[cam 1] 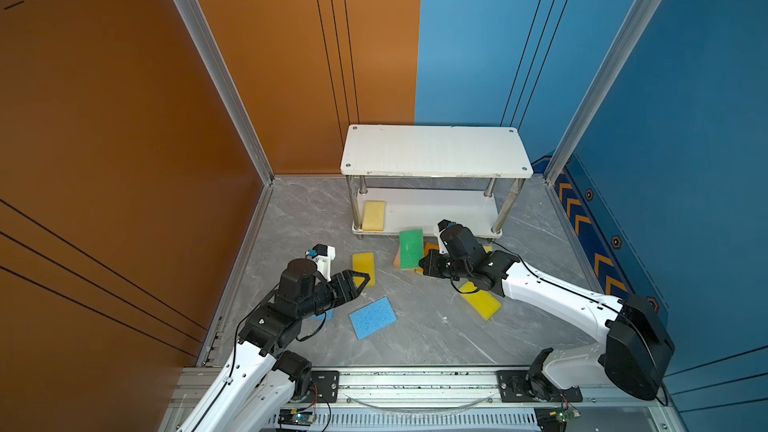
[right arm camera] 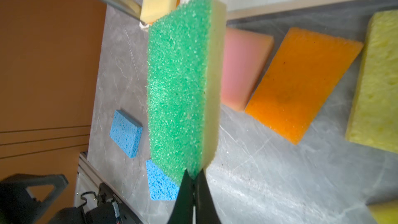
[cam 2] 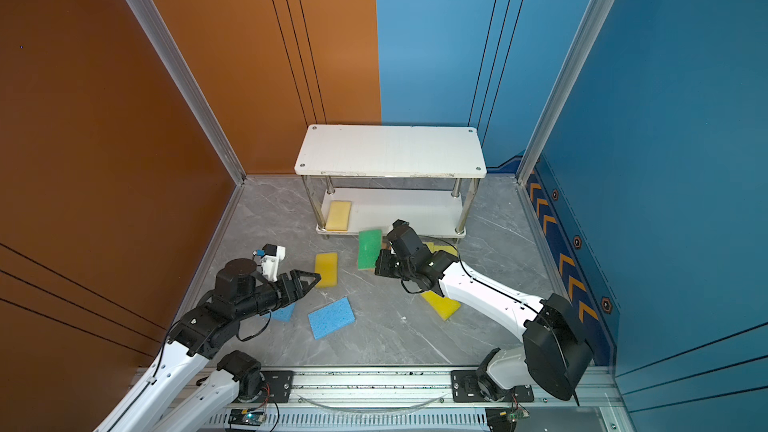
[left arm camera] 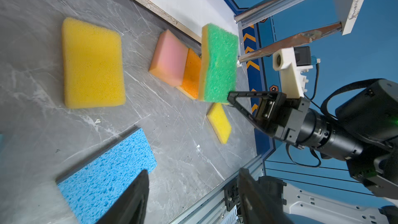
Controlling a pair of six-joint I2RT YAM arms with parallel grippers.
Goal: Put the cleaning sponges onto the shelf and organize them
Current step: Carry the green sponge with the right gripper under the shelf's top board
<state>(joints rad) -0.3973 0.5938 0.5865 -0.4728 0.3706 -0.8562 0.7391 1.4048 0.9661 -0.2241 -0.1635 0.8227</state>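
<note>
My right gripper (right arm camera: pixel 193 173) is shut on one end of the green sponge (right arm camera: pixel 178 82), holding it on edge above the floor, just in front of the shelf's lower board (cam 1: pixel 436 209). In both top views the green sponge (cam 1: pixel 410 249) (cam 2: pixel 369 249) hangs there. A pale yellow sponge (cam 1: pixel 373 215) lies on that board's left end. The shelf's top board (cam 1: pixel 432 151) is bare. My left gripper (left arm camera: pixel 193 172) stands open and holds nothing, between a yellow sponge (cam 1: pixel 363 268) and a blue sponge (cam 1: pixel 372 317) on the floor.
Pink (right arm camera: pixel 243 70), orange (right arm camera: pixel 301 82) and light yellow (right arm camera: pixel 374 82) sponges lie on the floor by the shelf's front. Another yellow sponge (cam 1: pixel 480 299) sits under my right arm and a second blue sponge (cam 1: pixel 326 315) under my left. An aluminium rail (cam 1: pixel 415 380) borders the front.
</note>
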